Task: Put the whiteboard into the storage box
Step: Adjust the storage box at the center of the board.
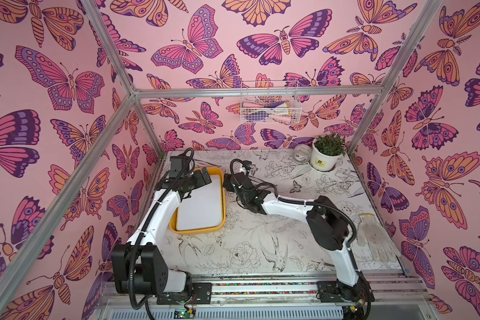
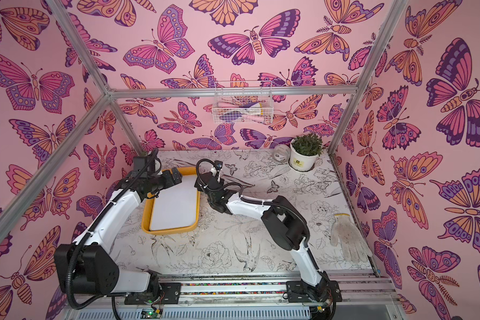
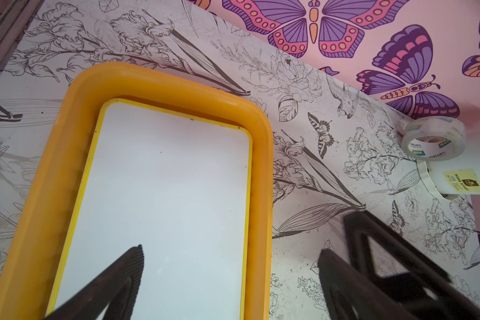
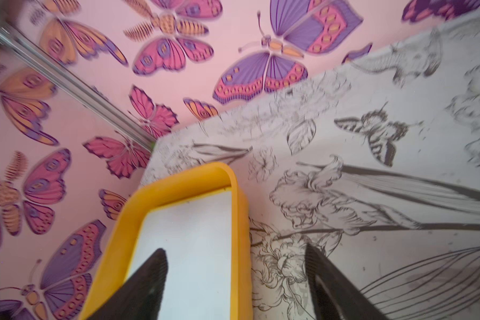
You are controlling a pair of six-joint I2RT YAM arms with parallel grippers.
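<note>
Whiteboard [image 1: 203, 205] lies flat in the storage box [image 1: 197, 231]. Left end effector [image 3: 232, 249] open above its 12 o'clock end; right end effector [image 4: 234, 249] open at 2 o'clock.

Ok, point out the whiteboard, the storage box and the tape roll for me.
whiteboard [image 1: 203, 207]: in a top view, middle of its white face.
storage box [image 3: 164, 83]: left wrist view, on its orange rim.
tape roll [image 3: 434, 126]: left wrist view, on the clear wound tape.

Pink butterfly-print walls [image 1: 227, 55], aluminium frame bars [image 1: 191, 92] — floral line-drawn tabletop [image 1: 233, 241] below
</note>
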